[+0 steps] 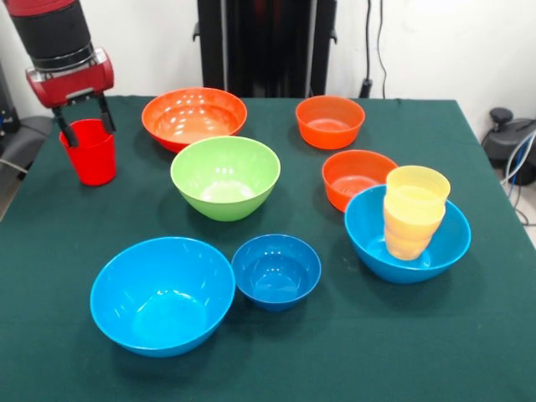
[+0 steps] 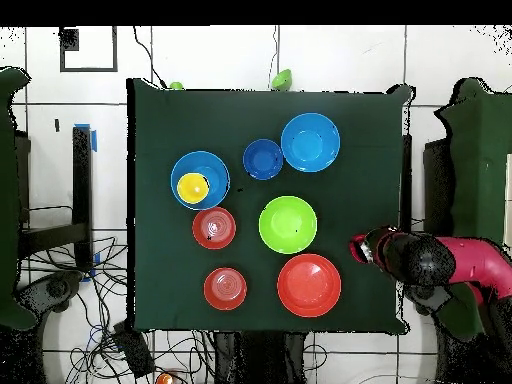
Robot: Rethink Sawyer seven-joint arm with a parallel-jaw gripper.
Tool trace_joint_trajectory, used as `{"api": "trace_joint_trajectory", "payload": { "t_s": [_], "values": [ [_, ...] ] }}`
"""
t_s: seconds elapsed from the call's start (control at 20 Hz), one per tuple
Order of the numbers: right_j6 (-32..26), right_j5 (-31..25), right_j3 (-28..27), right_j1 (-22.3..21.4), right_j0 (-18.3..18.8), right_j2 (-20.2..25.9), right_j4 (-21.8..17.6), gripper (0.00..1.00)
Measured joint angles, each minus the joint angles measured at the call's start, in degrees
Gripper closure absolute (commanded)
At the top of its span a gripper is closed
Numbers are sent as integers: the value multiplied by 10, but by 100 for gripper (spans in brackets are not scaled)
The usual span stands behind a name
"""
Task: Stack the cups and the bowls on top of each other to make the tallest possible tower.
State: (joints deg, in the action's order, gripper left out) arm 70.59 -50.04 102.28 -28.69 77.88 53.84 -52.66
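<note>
My gripper (image 1: 86,134) is down around the rim of the red cup (image 1: 89,155), which stands at the table's left edge; both also show in the overhead view, gripper (image 2: 366,247) and cup (image 2: 357,246). Nested yellow cups (image 1: 414,211) stand in a large light-blue bowl (image 1: 362,233) at the right, forming the tower (image 2: 192,187). Loose bowls: large light blue (image 1: 162,293), small dark blue (image 1: 276,270), green (image 1: 225,176), large orange (image 1: 194,117), and two small orange, one far (image 1: 330,121) and one beside the tower (image 1: 352,174). A third small orange bowl is not visible.
The green-clothed table (image 1: 469,335) ends just left of the red cup. The robot's black pedestal (image 1: 268,42) stands behind the far edge. A black object with cables (image 1: 509,138) sits off the table's right side.
</note>
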Motion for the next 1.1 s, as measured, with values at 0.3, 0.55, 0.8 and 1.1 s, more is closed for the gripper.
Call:
{"api": "trace_joint_trajectory", "payload": {
  "t_s": [0.3, 0.55, 0.8, 1.1],
  "values": [
    [-7, 0, -10, 0, -3, 0, -3, 0],
    [-7, 0, -14, 0, -5, 0, -6, 0],
    [-7, 0, -14, -2, -5, 0, -8, 0],
    [-7, 0, -14, -15, -3, 0, -8, 0]
  ]
}}
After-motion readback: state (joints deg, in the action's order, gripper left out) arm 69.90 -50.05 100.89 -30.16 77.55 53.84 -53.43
